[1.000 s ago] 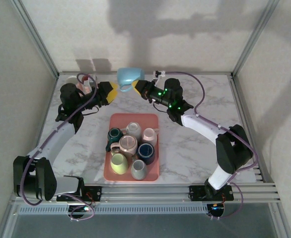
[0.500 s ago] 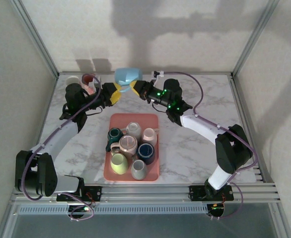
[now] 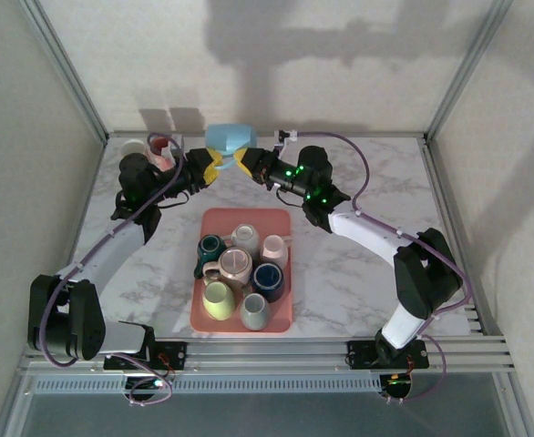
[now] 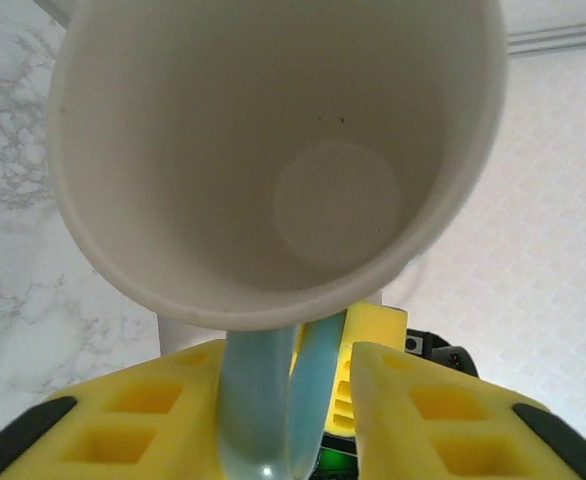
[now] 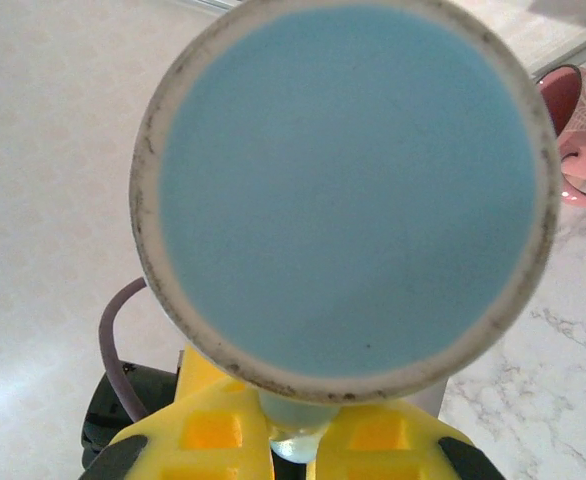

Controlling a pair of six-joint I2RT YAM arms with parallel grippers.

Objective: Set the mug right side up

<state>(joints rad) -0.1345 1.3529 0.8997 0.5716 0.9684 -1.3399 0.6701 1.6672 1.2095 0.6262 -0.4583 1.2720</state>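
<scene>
A light blue mug (image 3: 229, 138) hangs in the air over the back of the table, held between both arms. My right gripper (image 3: 244, 160) is shut on its handle; the right wrist view faces the mug's blue base (image 5: 343, 190), with the yellow fingers (image 5: 213, 425) pinching the handle below it. My left gripper (image 3: 210, 167) comes in from the left. The left wrist view looks into the mug's white inside (image 4: 273, 150), and the blue handle (image 4: 263, 400) sits between my left gripper (image 4: 285, 365) fingers. One pad touches it and a narrow gap shows at the other.
A pink tray (image 3: 284, 306) holding several mugs sits mid-table in front of the arms. A pink mug (image 3: 162, 146) (image 5: 578, 140) and a white mug (image 3: 132, 146) stand at the back left, close behind the left arm. The enclosure's back wall is just behind the held mug.
My left gripper has moved right up to the mug and its fingers have narrowed around the handle. The mug and the right gripper have shifted slightly left.
</scene>
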